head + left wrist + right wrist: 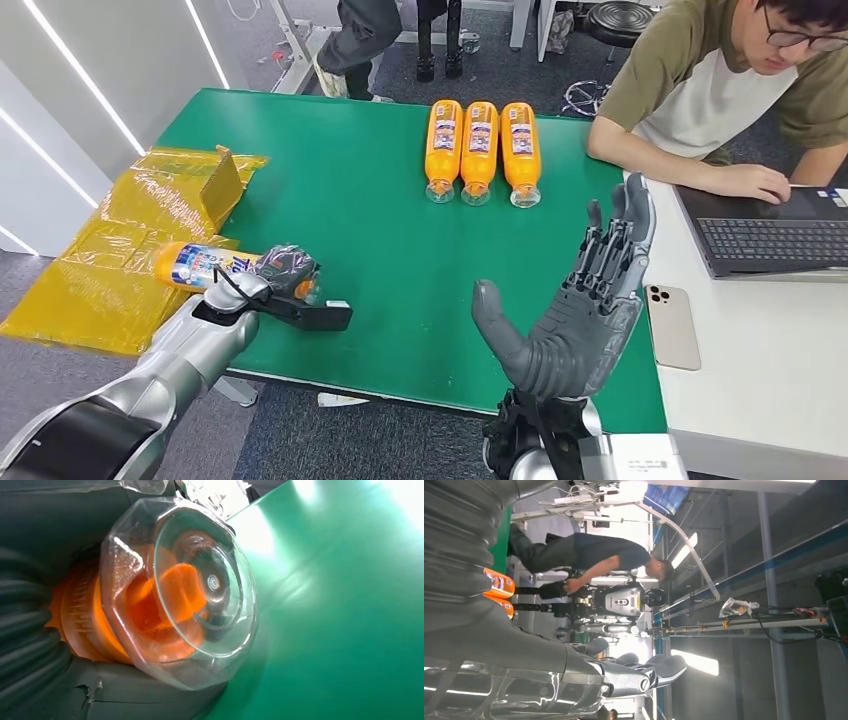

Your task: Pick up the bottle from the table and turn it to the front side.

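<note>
My left hand [283, 270] grips an orange bottle [200, 265] with a blue and white label, lying sideways at the green table's [370, 210] near left edge. In the left wrist view the bottle's clear cap [200, 590] faces the camera, with the orange neck behind it in my fingers [30, 630]. My right hand [575, 315] is raised over the table's near right part, fingers pointing up and spread, holding nothing. The right wrist view shows its fingers [644, 672] stretched out.
Three more orange bottles [480, 150] lie side by side at the table's far middle. Yellow wrapped packing [130, 240] lies at the left. A person [740, 90] sits at the white desk on the right with a laptop [770, 230] and a phone [672, 325].
</note>
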Robot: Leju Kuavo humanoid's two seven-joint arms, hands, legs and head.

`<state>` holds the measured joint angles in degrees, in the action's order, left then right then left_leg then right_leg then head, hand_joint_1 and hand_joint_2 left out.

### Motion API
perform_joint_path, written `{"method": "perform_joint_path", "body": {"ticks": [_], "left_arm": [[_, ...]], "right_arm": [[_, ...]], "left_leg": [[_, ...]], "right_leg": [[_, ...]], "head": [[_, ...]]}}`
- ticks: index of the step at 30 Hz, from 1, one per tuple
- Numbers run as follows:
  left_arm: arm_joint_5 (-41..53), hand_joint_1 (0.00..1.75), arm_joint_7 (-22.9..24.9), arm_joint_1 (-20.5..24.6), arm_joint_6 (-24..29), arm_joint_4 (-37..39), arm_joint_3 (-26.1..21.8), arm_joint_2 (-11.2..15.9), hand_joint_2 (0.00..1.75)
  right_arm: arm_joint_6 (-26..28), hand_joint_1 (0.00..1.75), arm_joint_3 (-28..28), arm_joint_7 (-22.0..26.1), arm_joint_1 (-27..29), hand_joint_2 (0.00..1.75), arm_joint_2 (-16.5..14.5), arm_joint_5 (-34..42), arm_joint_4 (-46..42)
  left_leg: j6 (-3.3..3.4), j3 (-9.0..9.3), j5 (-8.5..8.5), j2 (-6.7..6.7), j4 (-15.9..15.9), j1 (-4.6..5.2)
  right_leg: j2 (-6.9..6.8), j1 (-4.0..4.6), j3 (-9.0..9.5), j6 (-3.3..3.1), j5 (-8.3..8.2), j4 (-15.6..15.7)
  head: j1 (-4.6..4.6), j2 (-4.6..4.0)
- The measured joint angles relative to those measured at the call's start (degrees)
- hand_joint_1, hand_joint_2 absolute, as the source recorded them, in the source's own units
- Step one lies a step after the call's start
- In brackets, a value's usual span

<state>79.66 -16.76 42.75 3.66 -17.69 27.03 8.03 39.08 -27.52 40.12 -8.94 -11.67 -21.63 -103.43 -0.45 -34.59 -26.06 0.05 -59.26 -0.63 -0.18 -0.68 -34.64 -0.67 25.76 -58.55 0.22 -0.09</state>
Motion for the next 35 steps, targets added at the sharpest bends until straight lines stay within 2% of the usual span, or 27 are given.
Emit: {"method": "perform_joint_path", "body": {"ticks": [1, 2, 3, 5, 6, 7, 17, 22, 25, 29, 35], "left_arm": [[0.0, 1.72, 0.2, 0.0, 0.0, 0.0, 0.0, -0.1, 1.75], [0.1, 1.56, 0.5, 0.0, 0.1, 0.1, 0.0, -0.2, 1.75], [0.1, 1.27, 0.8, 0.0, 0.2, 0.2, 0.0, -0.3, 1.75], [0.0, 0.42, 1.5, -0.1, 0.3, 0.3, 0.0, -0.4, 1.75], [-0.1, 0.15, 1.8, -0.1, 0.3, 0.4, 0.0, -0.4, 1.75], [-0.2, 0.0, 2.1, -0.2, 0.3, 0.4, 0.0, -0.4, 1.75], [-3.0, 0.0, 2.8, -0.5, 1.3, 0.5, -0.3, 0.1, 1.75], [-7.5, 0.0, 0.2, -1.0, 1.7, 0.5, -2.6, 0.2, 1.75], [-11.3, 0.0, -3.4, -1.8, 2.7, 0.5, -4.8, 0.2, 1.75], [-18.4, 0.0, -10.3, -2.8, 3.3, 0.5, -9.5, -0.3, 1.75], [-30.3, 0.0, -20.9, -4.0, 0.0, 0.2, -17.2, -1.5, 1.75]], "right_arm": [[0.0, 0.0, 0.0, 0.0, 0.0, 1.75, 0.0, 0.0, 0.0], [0.0, 0.0, 0.0, 0.0, 0.0, 1.75, 0.0, 0.1, 0.1], [0.0, 0.0, 0.0, 0.0, -0.1, 1.75, 0.0, 0.1, 0.1], [0.0, 0.0, 0.0, 0.0, -0.1, 1.75, 0.0, 0.3, 0.3], [0.0, 0.0, 0.0, 0.0, -0.1, 1.75, 0.0, 0.5, 0.3], [0.0, 0.0, 0.0, 0.0, -0.1, 1.75, 0.0, 0.6, 0.4], [0.0, 0.0, -0.5, 0.0, -0.4, 1.75, 0.0, 2.0, 0.8], [0.0, 0.0, -0.8, 0.0, -0.8, 1.75, 0.0, 2.4, 1.3], [0.0, 0.0, -0.9, 0.0, -0.9, 1.75, 0.0, 2.7, 1.5], [0.0, 0.0, -0.9, 0.0, -1.0, 1.75, 0.0, 2.6, 1.6], [0.0, 0.0, -0.9, 0.0, -1.1, 1.75, 0.0, 2.0, 1.7]], "left_leg": [[0.0, 0.0, 0.0, 0.0, 0.0, 0.0], [0.0, 0.0, 0.0, 0.0, 0.0, 0.0], [0.0, 0.0, 0.0, 0.0, 0.0, 0.0], [0.0, 0.0, 0.0, 0.0, 0.0, 0.0], [0.0, 0.0, 0.0, 0.0, 0.0, 0.0], [0.0, 0.01, 0.0, 0.0, 0.0, 0.0], [-0.02, 0.13, 0.0, 0.06, 0.0, -0.01], [-0.02, 0.14, 0.0, 0.06, 0.0, -0.01], [-0.04, 0.14, 0.02, 0.04, 0.0, -0.01], [-0.06, 0.13, 0.03, 0.03, 0.0, 0.0], [-0.06, 0.1, 0.03, 0.03, 0.0, 0.0]], "right_leg": [[0.0, 0.0, 0.0, 0.0, 0.0, 0.0], [0.0, 0.0, 0.0, 0.0, 0.0, 0.0], [0.0, 0.0, 0.01, 0.0, 0.0, 0.0], [0.0, 0.0, 0.01, 0.0, 0.0, 0.0], [0.0, 0.0, 0.01, 0.0, 0.0, 0.0], [0.0, 0.0, 0.02, 0.0, 0.0, 0.0], [0.07, 0.0, 0.08, -0.01, 0.0, 0.0], [0.08, 0.0, 0.08, -0.01, 0.0, -0.1], [0.07, 0.0, 0.07, -0.01, 0.01, -0.1], [0.06, 0.0, 0.06, -0.01, 0.01, 0.0], [0.06, 0.0, 0.04, 0.0, 0.0, 0.0]], "head": [[0.0, 0.0], [0.01, 0.0], [0.0, 0.0], [0.0, 0.0], [-0.01, 0.0], [-0.01, 0.0], [-0.01, 0.0], [-0.01, 0.0], [0.0, 0.0], [-0.01, 0.0], [0.0, 0.0]]}}
